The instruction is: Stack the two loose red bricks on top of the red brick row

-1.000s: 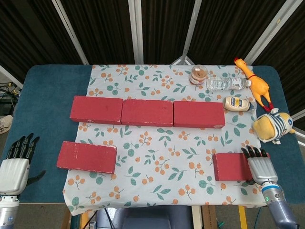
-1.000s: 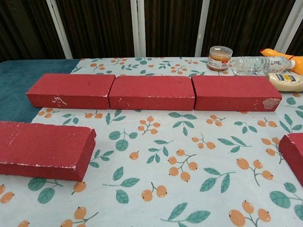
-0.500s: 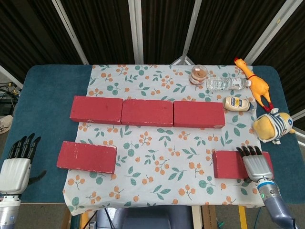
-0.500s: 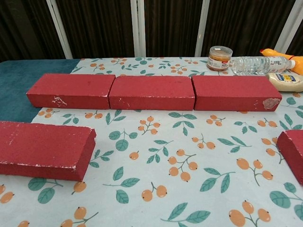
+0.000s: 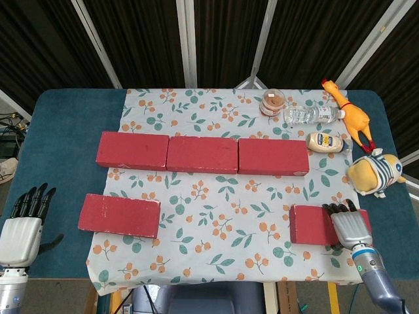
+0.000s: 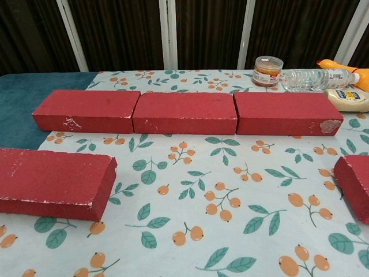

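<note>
Three red bricks form a row [image 5: 201,155] across the middle of the floral cloth, also seen in the chest view as the row [image 6: 184,112]. One loose red brick [image 5: 120,216] lies at the front left, near the chest camera [image 6: 55,182]. The other loose red brick [image 5: 310,224] lies at the front right, cut by the frame edge in the chest view [image 6: 353,183]. My right hand [image 5: 349,226] lies palm-down over its right end, fingers hooked on the far edge. My left hand [image 5: 23,229] hovers over the blue table's left side, fingers spread and holding nothing.
At the back right stand a small jar [image 5: 273,103], a lying water bottle [image 5: 311,114], a mayonnaise bottle [image 5: 327,142], a rubber chicken [image 5: 348,116] and a plush toy [image 5: 375,174]. The cloth's front edge [image 5: 196,278] hangs at the table edge.
The right loose brick has slid a little to the left under my right hand. The left hand has not moved and stays off the bricks.
</note>
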